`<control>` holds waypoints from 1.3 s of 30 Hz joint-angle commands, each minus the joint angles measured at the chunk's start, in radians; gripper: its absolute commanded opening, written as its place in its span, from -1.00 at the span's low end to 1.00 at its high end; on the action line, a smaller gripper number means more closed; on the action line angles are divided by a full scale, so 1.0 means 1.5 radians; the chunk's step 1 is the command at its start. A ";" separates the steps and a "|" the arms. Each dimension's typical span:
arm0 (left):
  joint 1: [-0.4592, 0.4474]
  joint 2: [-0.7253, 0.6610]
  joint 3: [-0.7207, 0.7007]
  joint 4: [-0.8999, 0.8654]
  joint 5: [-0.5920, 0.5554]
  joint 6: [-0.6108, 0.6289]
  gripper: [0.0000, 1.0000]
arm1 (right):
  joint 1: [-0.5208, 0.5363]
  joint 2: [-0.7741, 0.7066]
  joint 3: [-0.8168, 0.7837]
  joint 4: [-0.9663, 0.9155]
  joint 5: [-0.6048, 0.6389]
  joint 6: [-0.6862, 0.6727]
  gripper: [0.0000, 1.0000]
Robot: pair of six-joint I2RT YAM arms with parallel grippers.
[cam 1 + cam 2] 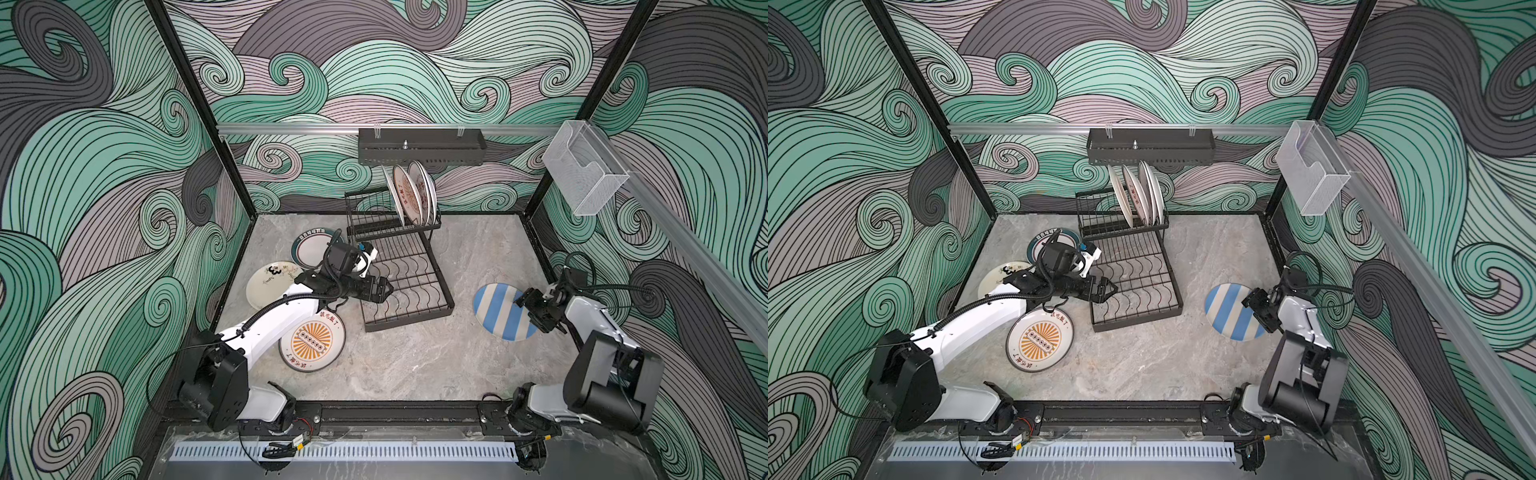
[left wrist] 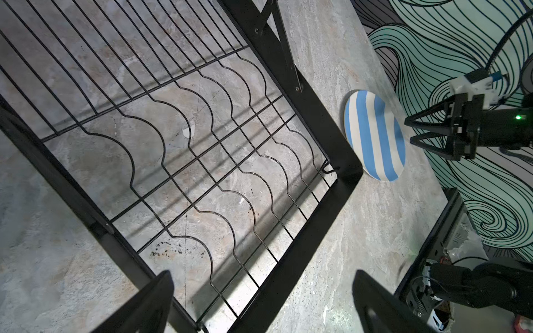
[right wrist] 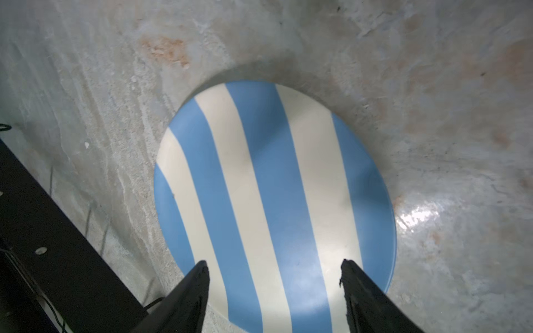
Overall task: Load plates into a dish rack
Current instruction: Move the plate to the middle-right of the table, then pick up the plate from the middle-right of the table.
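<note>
**Rack about half loaded; four plates remain on the table**

The table (image 1: 415, 365) is shown in both top views, with the dish rack (image 1: 409, 319) set near the middle of its far edge. On the rack's raised upper tier, the standing plates (image 1: 409, 195) are slotted upright. They overlap, so the count is hard to fix, though four seems likely. The flat lower grid is seen bare.

Four more plates are laid flat on the table:
- The striped plate (image 1: 500, 311) is near the right edge.
- The orange-sunburst plate (image 1: 311, 343) is toward the near left corner.
- The whitish plate (image 1: 270, 286) is by the left edge.
- The teal-rimmed plate (image 1: 309, 249) is toward the far left corner, just beside the rack and partly hidden by the left arm.

The task is judged roughly half done.

The left gripper (image 1: 388, 292) is held over the left side of the lower grid, jaws spread wide and nothing carried. The right gripper (image 3: 272, 266) is poised above the striped plate's rim on the side toward the right edge, jaws parted and nothing clasped. That plate is judged to be next.
</note>
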 commanded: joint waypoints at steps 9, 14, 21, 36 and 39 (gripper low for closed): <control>0.009 0.009 0.036 -0.031 0.013 0.000 0.97 | -0.013 -0.051 -0.041 0.026 0.039 -0.010 0.49; 0.010 0.015 0.048 -0.044 0.031 0.000 0.97 | -0.045 -0.021 -0.048 0.037 0.046 -0.009 0.49; 0.011 0.015 0.052 -0.045 0.035 -0.001 0.97 | -0.068 -0.051 -0.070 0.061 0.037 -0.009 0.51; 0.011 0.010 0.043 -0.042 0.038 0.001 0.97 | -0.092 0.039 -0.131 0.182 -0.119 0.012 0.51; 0.011 0.011 0.043 -0.041 0.039 0.000 0.97 | -0.102 0.039 -0.138 0.192 -0.146 0.015 0.35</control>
